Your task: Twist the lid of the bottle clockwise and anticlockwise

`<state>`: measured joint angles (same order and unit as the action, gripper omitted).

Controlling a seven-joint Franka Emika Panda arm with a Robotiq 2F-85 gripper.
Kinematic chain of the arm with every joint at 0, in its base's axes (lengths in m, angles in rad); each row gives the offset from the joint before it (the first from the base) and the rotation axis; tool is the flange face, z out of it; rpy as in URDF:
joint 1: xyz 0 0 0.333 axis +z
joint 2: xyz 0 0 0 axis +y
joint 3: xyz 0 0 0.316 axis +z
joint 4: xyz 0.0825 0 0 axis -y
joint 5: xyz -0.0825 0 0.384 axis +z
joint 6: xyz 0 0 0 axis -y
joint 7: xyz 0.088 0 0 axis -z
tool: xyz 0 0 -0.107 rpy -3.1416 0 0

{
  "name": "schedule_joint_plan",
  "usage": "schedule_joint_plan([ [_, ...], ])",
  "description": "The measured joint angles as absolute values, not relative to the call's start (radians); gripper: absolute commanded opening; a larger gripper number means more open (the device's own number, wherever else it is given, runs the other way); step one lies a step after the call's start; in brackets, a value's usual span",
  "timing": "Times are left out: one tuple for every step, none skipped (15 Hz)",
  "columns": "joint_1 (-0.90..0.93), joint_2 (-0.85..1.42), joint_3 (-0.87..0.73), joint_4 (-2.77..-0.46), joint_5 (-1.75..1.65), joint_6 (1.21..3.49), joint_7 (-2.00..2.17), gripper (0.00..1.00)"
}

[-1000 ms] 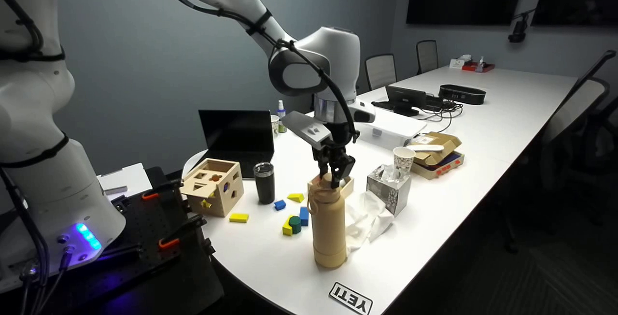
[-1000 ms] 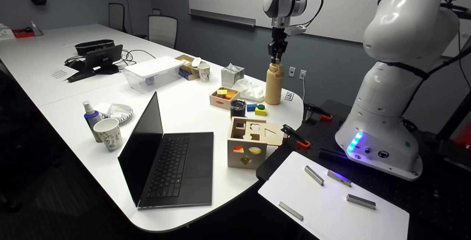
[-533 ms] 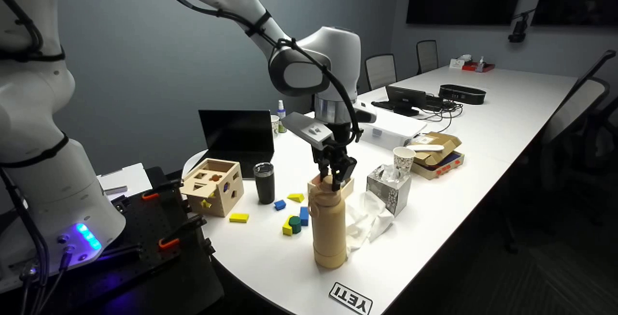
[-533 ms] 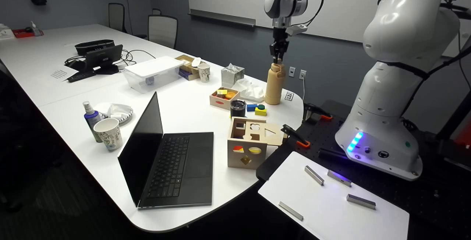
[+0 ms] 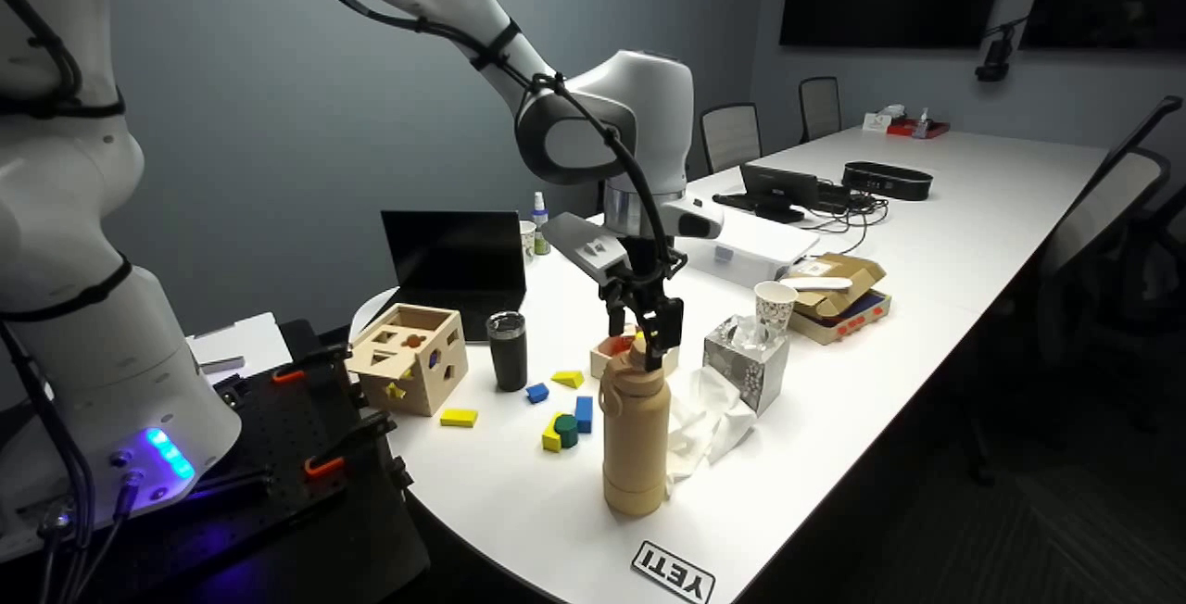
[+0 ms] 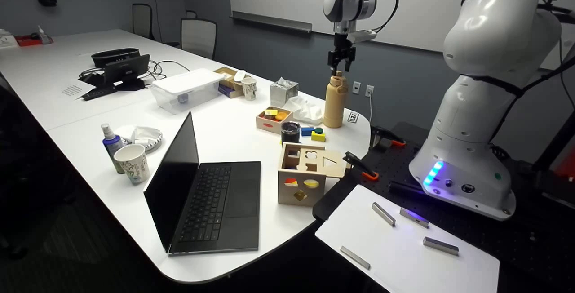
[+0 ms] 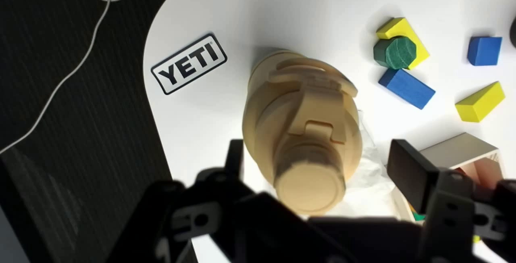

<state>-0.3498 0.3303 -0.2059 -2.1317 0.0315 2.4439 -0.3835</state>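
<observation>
I've got my hand [image 7: 321,166] wide apart, fingers [image 7: 412,176] roughly nine and three o'clock from the lid [image 7: 309,188] in wrist view, probably for a twist.

The jaws now stand spread wide, where half a second earlier they were close together at the lid [image 7: 309,186], as both exterior views show; in the wrist view a gap parts the lid from each jaw. The bottle [image 5: 636,442], seen in an exterior view, has shifted slightly, its upper part farther than its base. More of the interior of the small wooden box [image 5: 607,363] behind it is now exposed. The black cable [image 5: 646,195] hangs in an altered curve.
</observation>
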Motion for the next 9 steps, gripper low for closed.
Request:
schedule_joint_plan([
  [-0.348,0.327,-0.207,-2.131,0.028,2.439,-0.362,1.0],
  [-0.344,0.321,-0.208,-2.13,0.019,2.429,-0.337,1.0],
  [-0.34,0.311,-0.211,-2.126,0.005,2.412,-0.302,1.0],
  [-0.333,0.299,-0.217,-2.122,-0.013,2.389,-0.258,1.0],
  [-0.325,0.284,-0.224,-2.115,-0.022,2.357,-0.213,1.0],
  [-0.318,0.267,-0.23,-2.109,-0.027,2.325,-0.172,1.0],
  [-0.312,0.249,-0.235,-2.103,-0.029,2.294,-0.134,1.0],
  [-0.308,0.23,-0.237,-2.098,-0.031,2.268,-0.102,1.0],
  [-0.303,0.212,-0.238,-2.093,-0.032,2.246,-0.073,1.0],
])
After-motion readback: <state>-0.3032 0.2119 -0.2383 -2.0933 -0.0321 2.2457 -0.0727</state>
